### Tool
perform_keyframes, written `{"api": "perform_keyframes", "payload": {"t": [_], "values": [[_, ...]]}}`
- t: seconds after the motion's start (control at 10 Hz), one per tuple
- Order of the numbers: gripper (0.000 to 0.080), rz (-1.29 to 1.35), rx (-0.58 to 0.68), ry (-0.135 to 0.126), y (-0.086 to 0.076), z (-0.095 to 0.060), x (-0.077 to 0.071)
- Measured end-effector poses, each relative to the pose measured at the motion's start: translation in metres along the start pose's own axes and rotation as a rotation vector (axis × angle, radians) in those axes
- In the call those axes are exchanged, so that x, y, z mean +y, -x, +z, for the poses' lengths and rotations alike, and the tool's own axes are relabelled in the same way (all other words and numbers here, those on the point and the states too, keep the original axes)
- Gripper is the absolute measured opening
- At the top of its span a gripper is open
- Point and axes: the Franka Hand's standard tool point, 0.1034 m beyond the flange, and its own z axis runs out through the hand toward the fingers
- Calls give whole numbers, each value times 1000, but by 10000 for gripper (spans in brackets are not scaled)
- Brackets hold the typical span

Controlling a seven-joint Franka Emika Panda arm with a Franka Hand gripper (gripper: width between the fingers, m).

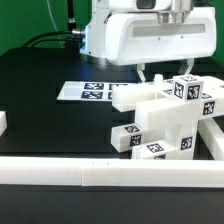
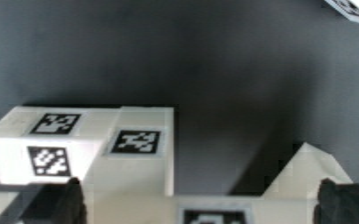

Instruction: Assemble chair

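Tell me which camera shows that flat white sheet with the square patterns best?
The exterior view. There the marker board lies flat on the black table, beside the white chair pieces, several tags visible. The wrist view shows at most a cut-off corner of it.

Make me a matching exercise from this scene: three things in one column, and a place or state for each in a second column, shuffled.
Things:
1. gripper
2. marker board
3. chair parts

Places or states:
A. flat on the black table, toward the exterior view's left
B. open, holding nothing, above the parts
C. clustered together at the exterior view's right

Pairs: 1-B, 2-A, 3-C
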Motion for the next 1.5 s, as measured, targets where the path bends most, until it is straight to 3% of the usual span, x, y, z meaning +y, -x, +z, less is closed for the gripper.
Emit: {"api": "perform_keyframes", "payload": {"t": [0.4, 0.5, 0.7, 1.1, 1.4, 1.5], "values": [[649, 6, -4, 0, 3, 1, 3], [649, 64, -28, -13, 18, 1, -4], [649, 176, -73, -35, 44, 6, -31], [649, 166, -71, -33, 42, 6, -27], [649, 332, -116, -41, 64, 13, -49], [649, 350, -120, -44, 66, 14, -50]]}}
